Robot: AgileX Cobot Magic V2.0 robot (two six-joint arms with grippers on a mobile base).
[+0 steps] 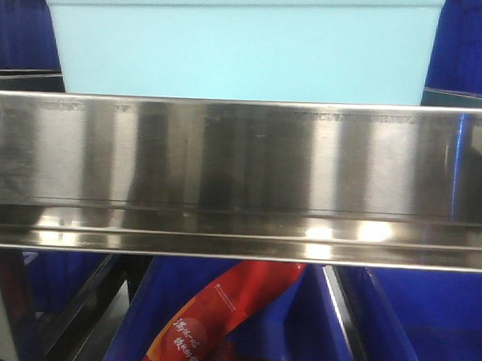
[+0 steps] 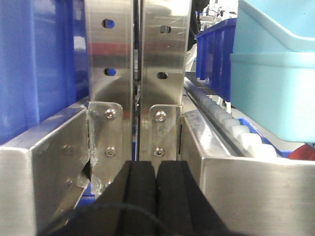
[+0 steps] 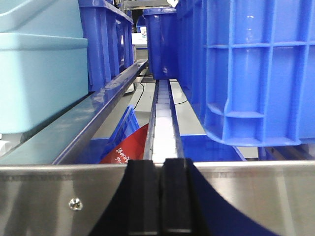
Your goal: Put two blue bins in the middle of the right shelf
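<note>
A big blue bin sits on the shelf just right of my right gripper, which is shut and empty in front of the steel shelf rail. More blue bins stand further back. My left gripper is also shut on nothing, facing the steel uprights. Left of them stands another blue bin. A pale turquoise bin rests on the shelf above the front beam, between the two grippers. It also shows as the turquoise bin right of the left gripper and the turquoise bin left of the right one.
A white roller track runs back along the shelf ahead of the right gripper. Below the beam are lower blue bins, one holding a red packet. A steel side rail sits close on the left gripper's left.
</note>
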